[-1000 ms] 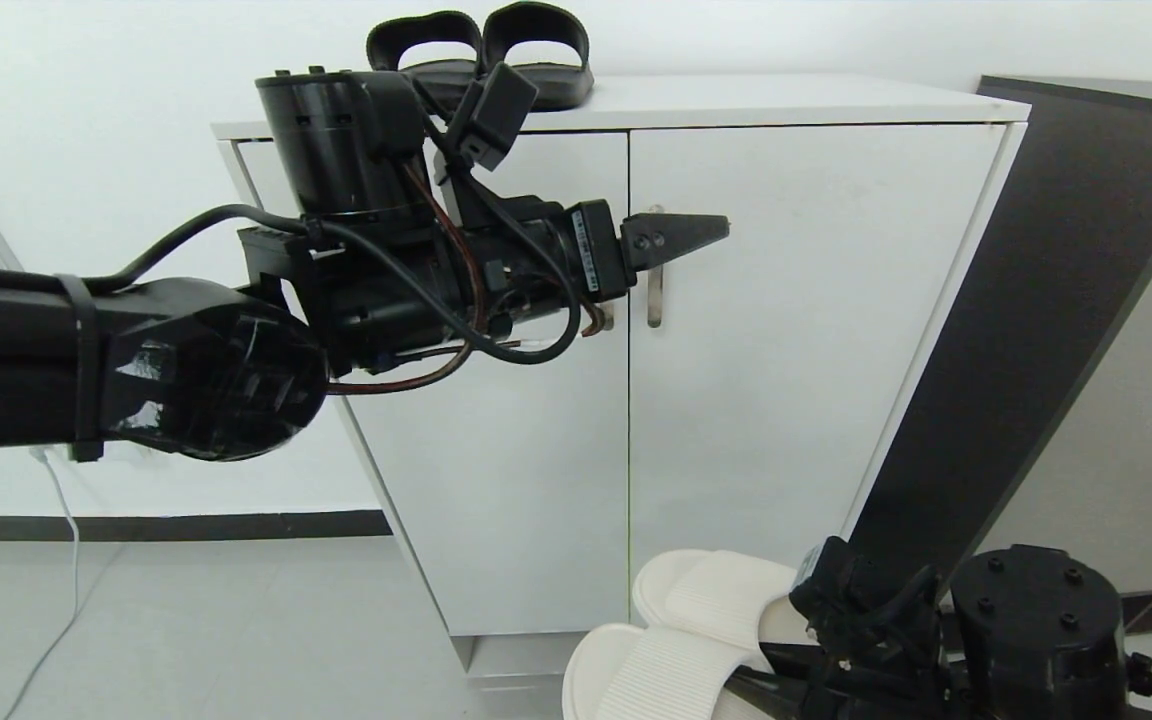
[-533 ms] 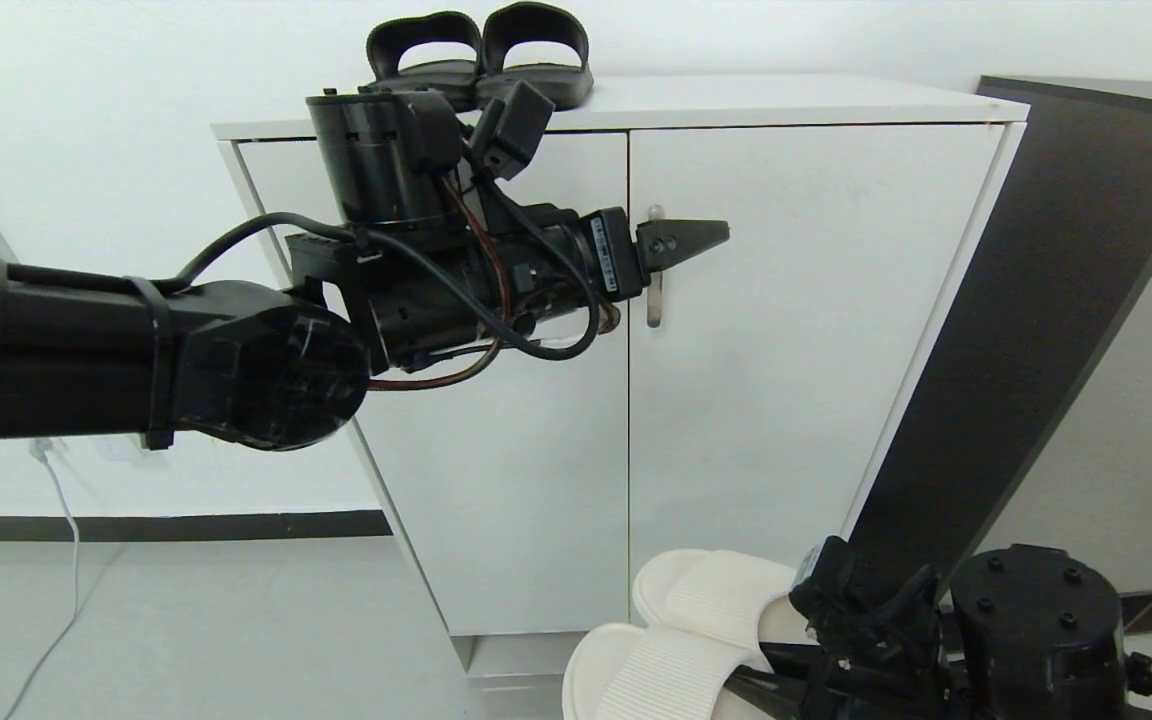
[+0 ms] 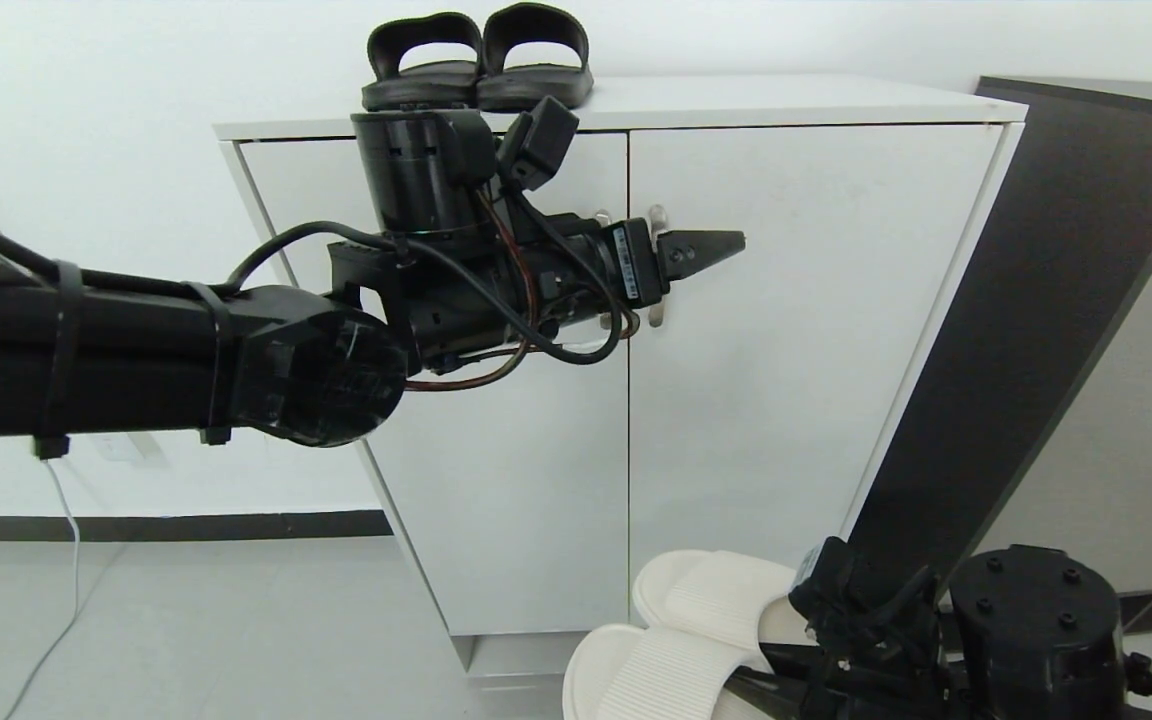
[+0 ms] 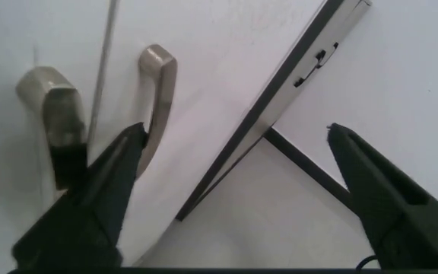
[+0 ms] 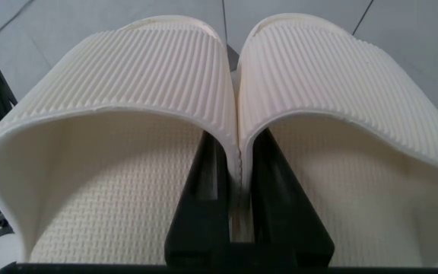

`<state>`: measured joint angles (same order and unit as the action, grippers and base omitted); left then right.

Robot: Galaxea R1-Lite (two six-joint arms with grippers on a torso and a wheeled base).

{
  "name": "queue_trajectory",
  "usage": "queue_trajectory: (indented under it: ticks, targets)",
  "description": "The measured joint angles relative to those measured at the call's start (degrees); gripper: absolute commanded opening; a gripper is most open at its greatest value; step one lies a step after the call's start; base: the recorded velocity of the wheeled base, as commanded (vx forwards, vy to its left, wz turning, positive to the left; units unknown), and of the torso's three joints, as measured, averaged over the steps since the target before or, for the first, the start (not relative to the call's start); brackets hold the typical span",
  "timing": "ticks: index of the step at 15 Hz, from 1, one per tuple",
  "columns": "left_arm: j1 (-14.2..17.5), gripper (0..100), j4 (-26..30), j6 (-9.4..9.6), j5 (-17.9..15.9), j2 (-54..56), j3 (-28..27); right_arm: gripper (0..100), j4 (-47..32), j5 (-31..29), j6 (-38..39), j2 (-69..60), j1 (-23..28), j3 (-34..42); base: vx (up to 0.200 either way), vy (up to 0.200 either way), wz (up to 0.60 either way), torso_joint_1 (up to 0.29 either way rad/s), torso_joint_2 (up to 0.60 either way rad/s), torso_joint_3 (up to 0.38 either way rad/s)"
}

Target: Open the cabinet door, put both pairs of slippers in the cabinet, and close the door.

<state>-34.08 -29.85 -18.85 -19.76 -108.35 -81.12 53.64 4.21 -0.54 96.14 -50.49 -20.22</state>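
Got left arm [image 3: 136,360] stretched level across cabinet [image 3: 816,400] front from far left. Up top, 2 black slippers [image 3: 481,62] side by side. At door seam, left gripper [image 3: 704,248] spread wide, gripping nothing, 1 finger just beside R-door handle [image 4: 160,91]; contact can't tell. Low right, near cabinet foot: right gripper [image 5: 238,156] clamped on 2 white slippers [image 5: 135,99] by inner edges.

Glossy black left arm [image 3: 136,370] — cable-tied, looped black and brown cables [image 3: 561,358] — tapering black fingers [image 3: 711,245]

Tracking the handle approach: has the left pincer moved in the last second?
Yes: the left pincer shifted right and slightly down, across the right door's handle.
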Motion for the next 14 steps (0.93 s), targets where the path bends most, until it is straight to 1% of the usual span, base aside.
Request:
queue_trajectory:
  ticks: [4, 7, 12, 14]
  targets:
    - [0.2, 0, 0.0, -0.06, 0.4, -0.3, 0.2, 0, 0.0, 0.1, 0.0, 0.0, 0.0, 0.4, 0.0, 0.0, 0.0, 0.0, 0.0, 0.0]
    - [-0.1, 0, -0.5, -0.01, 0.2, 0.3, 1.5, 0, 0.0, 0.6, 0.0, 0.0, -0.1, 0.9, 0.0, 0.0, 0.0, 0.0, 0.0, 0.0]
    - [-1.9, 0, -0.6, -0.06, 0.0, 4.7, 7.8, 0, 0.0, 7.6, -2.1, -1.0, -0.4, 3.6, 0.0, 0.0, 0.0, 0.0, 0.0, 0.0]
    - [-2.8, 0, -2.6, -0.09, 0.1, 7.0, 11.7, 0, 1.0, 11.6, -3.8, -1.9, -0.4, 5.5, 0.0, 0.0, 0.0, 0.0, 0.0, 0.0]
